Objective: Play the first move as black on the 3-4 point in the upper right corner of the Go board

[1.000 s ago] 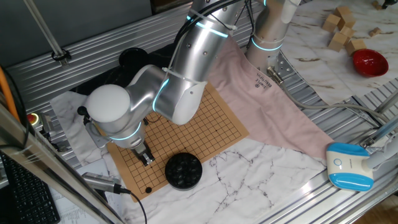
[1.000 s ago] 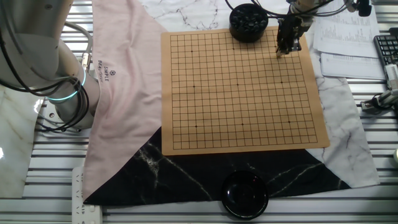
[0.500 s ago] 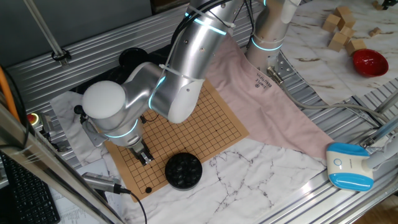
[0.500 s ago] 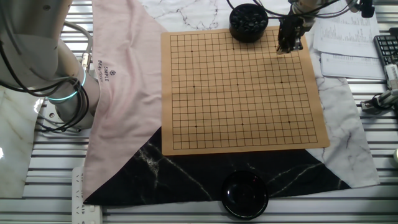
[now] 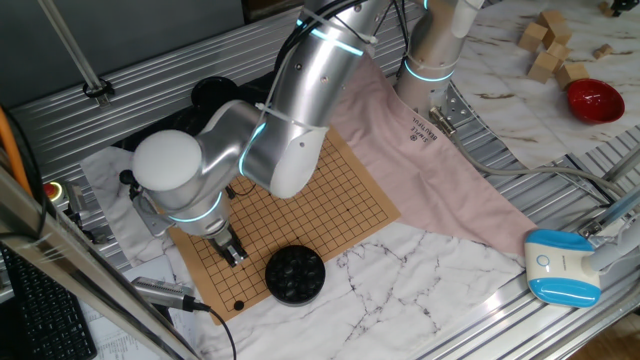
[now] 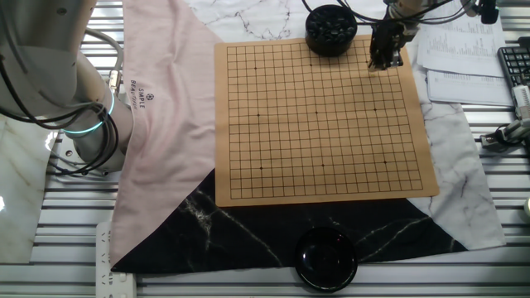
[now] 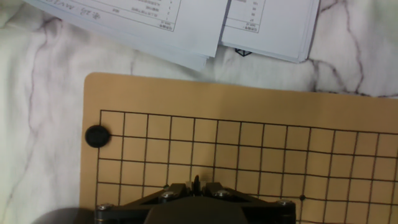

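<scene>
The tan board (image 6: 323, 124) with its black grid lies on the cloths, also seen under the arm (image 5: 345, 205) and in the hand view (image 7: 249, 106). My gripper (image 6: 383, 60) hangs just above the board's corner beside the bowl of black stones (image 6: 330, 29). In the hand view the gripper (image 7: 196, 183) is shut on a thin dark stone held edge-on. One black stone (image 7: 97, 135) lies on the grid's outermost line near the corner, and it also shows in one fixed view (image 5: 238, 305). My gripper (image 5: 232, 252) stands left of the bowl (image 5: 295, 273).
A second black bowl (image 6: 326, 258) sits off the board's opposite edge. Printed papers (image 6: 460, 50) and a keyboard (image 6: 515, 70) lie beyond the board's side. A pink cloth (image 6: 166, 108) covers the table beside the arm's base. Wooden blocks (image 5: 548, 45) and a red bowl (image 5: 594, 99) are far off.
Between one second and half a second ago the arm shifted slightly and the gripper edged toward the board's corner. Since then nothing has moved.
</scene>
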Controlling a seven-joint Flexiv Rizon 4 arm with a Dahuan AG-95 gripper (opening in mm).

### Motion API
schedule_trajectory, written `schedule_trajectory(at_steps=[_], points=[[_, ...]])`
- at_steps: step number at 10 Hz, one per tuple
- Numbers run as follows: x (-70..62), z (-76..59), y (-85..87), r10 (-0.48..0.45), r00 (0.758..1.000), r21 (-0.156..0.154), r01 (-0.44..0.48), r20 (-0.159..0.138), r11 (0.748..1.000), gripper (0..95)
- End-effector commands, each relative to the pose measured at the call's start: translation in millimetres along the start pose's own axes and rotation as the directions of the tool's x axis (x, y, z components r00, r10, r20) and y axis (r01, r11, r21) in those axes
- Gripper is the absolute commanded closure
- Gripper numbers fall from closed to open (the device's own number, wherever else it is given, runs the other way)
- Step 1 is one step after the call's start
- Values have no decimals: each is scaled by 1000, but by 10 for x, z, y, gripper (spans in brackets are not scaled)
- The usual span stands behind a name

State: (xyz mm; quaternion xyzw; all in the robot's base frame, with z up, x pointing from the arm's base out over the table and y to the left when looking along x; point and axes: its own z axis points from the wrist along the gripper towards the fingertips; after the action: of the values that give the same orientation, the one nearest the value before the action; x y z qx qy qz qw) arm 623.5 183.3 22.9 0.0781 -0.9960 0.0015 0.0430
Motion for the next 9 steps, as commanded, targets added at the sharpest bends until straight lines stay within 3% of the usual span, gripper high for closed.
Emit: schedule_trajectory(at_steps=[1,9], points=[[8,-4,-7,0,1000,3,0,-3,1000,950],[25,19,-11,6,1000,43,-5,-19,999,950]])
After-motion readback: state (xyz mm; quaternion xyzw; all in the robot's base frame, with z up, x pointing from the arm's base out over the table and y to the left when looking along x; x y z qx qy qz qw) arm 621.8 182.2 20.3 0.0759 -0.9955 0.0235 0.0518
